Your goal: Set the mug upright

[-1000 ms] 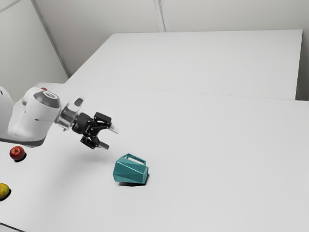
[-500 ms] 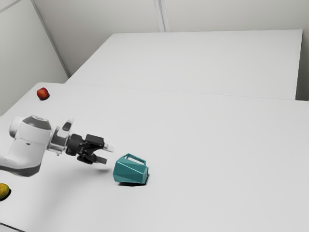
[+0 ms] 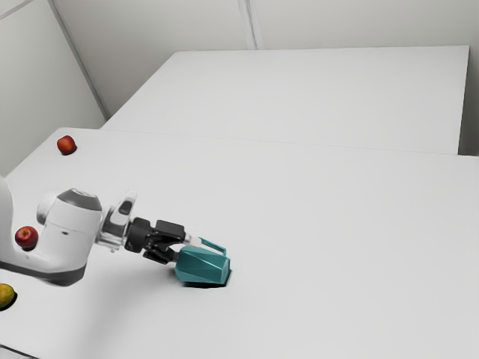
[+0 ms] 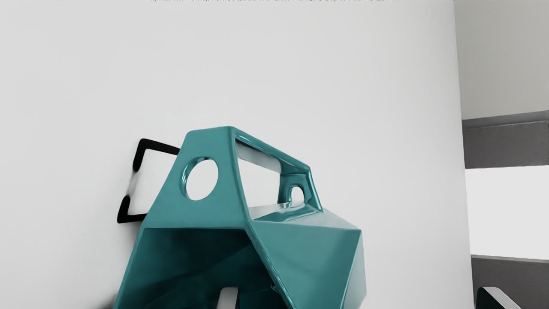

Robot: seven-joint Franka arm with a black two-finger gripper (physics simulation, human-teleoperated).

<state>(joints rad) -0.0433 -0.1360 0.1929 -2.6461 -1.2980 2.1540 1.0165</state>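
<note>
Teal mug (image 3: 202,267), sideways — fingertip (image 4: 228,299) inside

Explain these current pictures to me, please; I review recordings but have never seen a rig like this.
The machine is a single robot arm ending in a black two-finger gripper; it is all a computer simulation. The exterior view is taken from beside the arm, which comes in from that view's left. The wrist view comes from a camera on the arm's hand.

On the white table a teal faceted mug lies on its side, its mouth toward the gripper. Toward the exterior view's left are a red apple, another red fruit and a yellow fruit.

Nothing is held: the fingers stand apart, one at the mug's mouth, the other outside it.
</note>
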